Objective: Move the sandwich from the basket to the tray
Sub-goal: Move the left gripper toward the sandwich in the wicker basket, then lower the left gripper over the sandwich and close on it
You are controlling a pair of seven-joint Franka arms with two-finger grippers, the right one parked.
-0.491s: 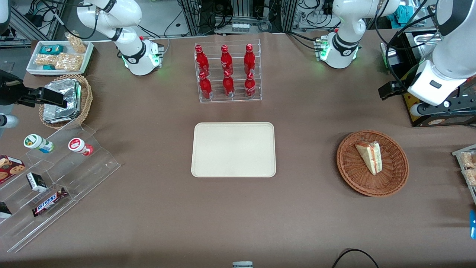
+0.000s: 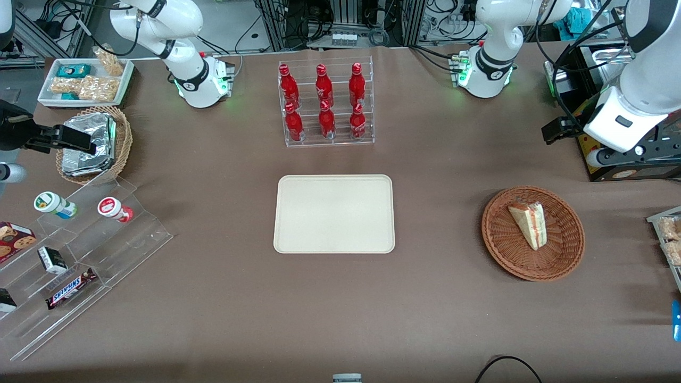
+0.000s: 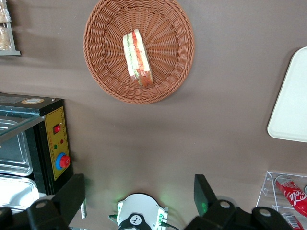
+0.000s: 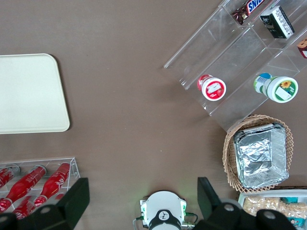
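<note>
Both end effector (image 3: 139,196) fingers apart; empty

A robotics lab, dressed up like a snack counter. White arm bases (image 2: 202,85) are bolted onto a brown-covered table (image 2: 340,319), with cable bundles (image 2: 308,24) and aluminium framing along its far edge. Shop props sit about: a clear rack of red bottles (image 2: 325,103), stepped acrylic shelves (image 2: 80,255) at the parked arm's corner, a wicker basket (image 2: 533,233).

"SNICKERS" on chocolate bar (image 2: 71,288) lying on clear stepped display stand (image 2: 80,255).
</note>
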